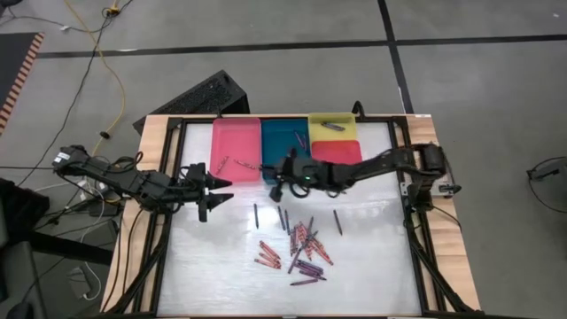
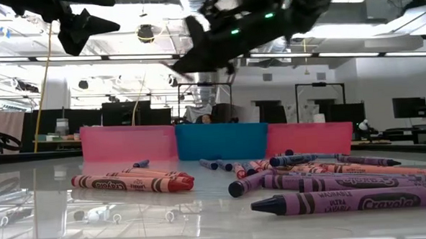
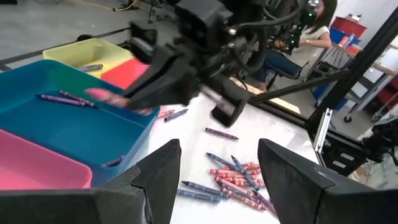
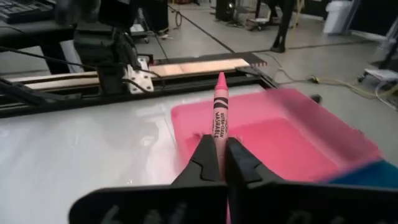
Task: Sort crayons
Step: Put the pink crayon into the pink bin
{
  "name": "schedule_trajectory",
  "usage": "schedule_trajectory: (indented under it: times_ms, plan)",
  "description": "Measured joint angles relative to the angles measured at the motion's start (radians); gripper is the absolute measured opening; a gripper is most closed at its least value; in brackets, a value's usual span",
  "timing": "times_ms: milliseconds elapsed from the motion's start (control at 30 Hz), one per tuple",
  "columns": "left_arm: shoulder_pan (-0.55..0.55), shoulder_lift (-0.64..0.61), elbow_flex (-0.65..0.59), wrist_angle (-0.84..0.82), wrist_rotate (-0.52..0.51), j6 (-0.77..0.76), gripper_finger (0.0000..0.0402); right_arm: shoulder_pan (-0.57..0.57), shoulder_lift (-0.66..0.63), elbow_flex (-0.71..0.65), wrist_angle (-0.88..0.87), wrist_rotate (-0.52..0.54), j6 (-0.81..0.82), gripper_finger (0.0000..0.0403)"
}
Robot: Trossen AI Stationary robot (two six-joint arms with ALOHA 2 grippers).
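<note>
My right gripper (image 4: 217, 144) is shut on a pink crayon (image 4: 219, 106). It reaches from the table's right to the near edge of the teal tray (image 1: 284, 146) and the pink tray (image 1: 236, 149), and also shows in the high view (image 1: 271, 172). Several crayons (image 1: 301, 248) in red, purple and blue lie flat on the white table. A few more lie in the pink, teal and yellow (image 1: 332, 127) trays. My left gripper (image 1: 217, 191) hovers open and empty left of centre, and shows in its own wrist view (image 3: 217, 155). My right gripper pinches the pink crayon's rear part (image 4: 217, 138) between its two fingers. The crayon lies along the fingers and sticks out past their ends, its tip (image 4: 220, 77) pointing toward the table's left. It is lifted clear, above the pink tray's near side.
A red tray (image 1: 337, 151) stands in front of the yellow one at the back. A black frame (image 1: 168, 177) runs around the table. A person sits in the room beyond (image 3: 317, 25). Bare white table lies to the near left (image 1: 213, 266).
</note>
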Motion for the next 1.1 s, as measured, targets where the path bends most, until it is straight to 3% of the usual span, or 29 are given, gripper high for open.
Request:
schedule_trajectory:
  times_ms: [567, 867, 1100]
  plan:
    - [-0.065, 0.0, 0.0, 0.001, -0.006, -0.024, 0.0204, -0.121, 0.395, 0.504, -0.221, -0.126, -0.042, 0.0008]
    - [-0.07, 0.0, 0.0, -0.001, -0.008, -0.024, 0.0204, -0.139, 0.504, 0.619, -0.395, -0.129, -0.034, 0.0012]
    - [-0.07, 0.0, 0.0, 0.001, -0.008, -0.023, 0.0204, -0.142, 0.499, 0.622, -0.407, -0.127, -0.042, 0.005]
